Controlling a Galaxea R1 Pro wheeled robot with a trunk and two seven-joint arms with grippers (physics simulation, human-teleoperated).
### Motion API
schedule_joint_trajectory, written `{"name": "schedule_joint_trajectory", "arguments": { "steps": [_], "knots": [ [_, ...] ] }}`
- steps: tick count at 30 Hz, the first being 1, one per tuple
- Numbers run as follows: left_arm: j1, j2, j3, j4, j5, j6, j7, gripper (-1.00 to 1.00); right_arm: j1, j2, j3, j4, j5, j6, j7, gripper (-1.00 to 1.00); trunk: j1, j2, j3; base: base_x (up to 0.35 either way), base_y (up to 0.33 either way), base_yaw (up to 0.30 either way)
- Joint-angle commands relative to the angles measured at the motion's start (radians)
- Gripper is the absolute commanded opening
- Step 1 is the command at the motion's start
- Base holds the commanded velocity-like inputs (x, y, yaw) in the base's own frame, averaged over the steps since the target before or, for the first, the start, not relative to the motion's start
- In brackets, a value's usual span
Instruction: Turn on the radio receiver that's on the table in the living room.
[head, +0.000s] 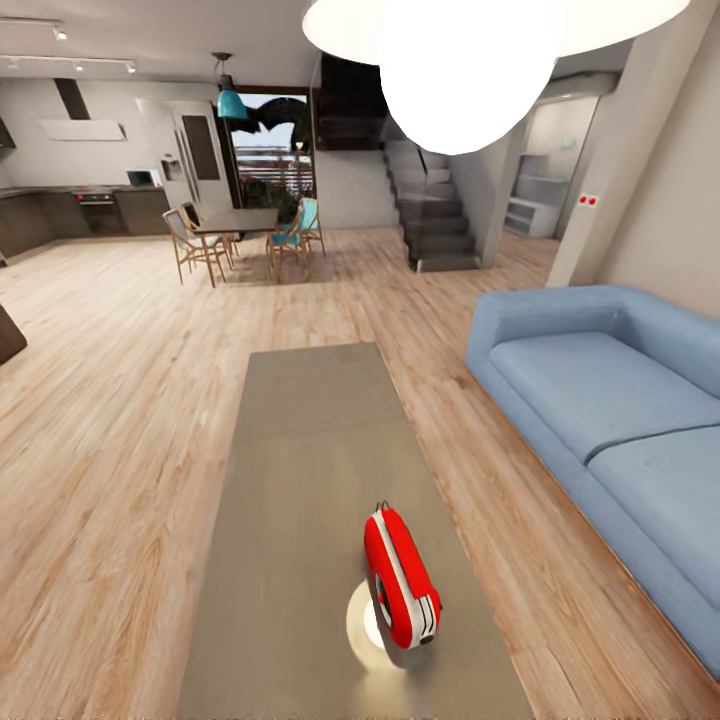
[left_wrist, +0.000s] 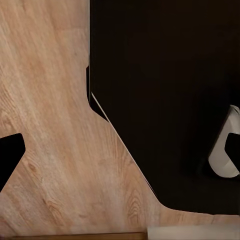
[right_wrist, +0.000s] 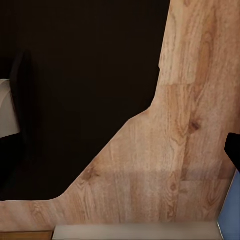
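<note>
The radio stands near the tabletop's near edge; probably light, tippy. Grippers' state: cannot tell.

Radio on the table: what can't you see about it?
- The radio stands edge-on in the head view, so its dial face is mostly turned away.
- Any switch is too small to find.
- The table is cut off by the bottom edge.
- Wrist views: jaws are cut off, open or shut unclear.
</note>
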Motion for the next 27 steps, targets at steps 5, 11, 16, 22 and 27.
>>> {"name": "schedule_joint_trajectory", "arguments": {
  "steps": [5, 11, 16, 22, 27],
  "knots": [
    [0.0, 0.0, 0.0, 0.0, 0.0, 0.0, 0.0, 1.0, 0.0, 0.0, 0.0, 0.0, 0.0, 0.0, 0.0, 1.0, 0.0, 0.0, -0.008, 0.0, 0.0, 0.0],
    [0.0, 0.0, 0.0, 0.0, 0.0, 0.0, 0.0, 1.0, 0.0, 0.0, 0.0, 0.0, 0.0, 0.0, 0.0, 1.0, 0.0, 0.0, -0.018, 0.0, 0.0, 0.0],
    [0.0, 0.0, 0.0, 0.0, 0.0, 0.0, 0.0, 1.0, 0.0, 0.0, 0.0, 0.0, 0.0, 0.0, 0.0, 1.0, 0.0, 0.0, -0.026, 0.0, 0.0, 0.0],
    [0.0, 0.0, 0.0, 0.0, 0.0, 0.0, 0.0, 1.0, 0.0, 0.0, 0.0, 0.0, 0.0, 0.0, 0.0, 1.0, 0.0, 0.0, -0.035, 0.0, 0.0, 0.0],
    [0.0, 0.0, 0.0, 0.0, 0.0, 0.0, 0.0, 1.0, 0.0, 0.0, 0.0, 0.0, 0.0, 0.0, 0.0, 1.0, 0.0, 0.0, -0.043, 0.0, 0.0, 0.0]
  ]
}}
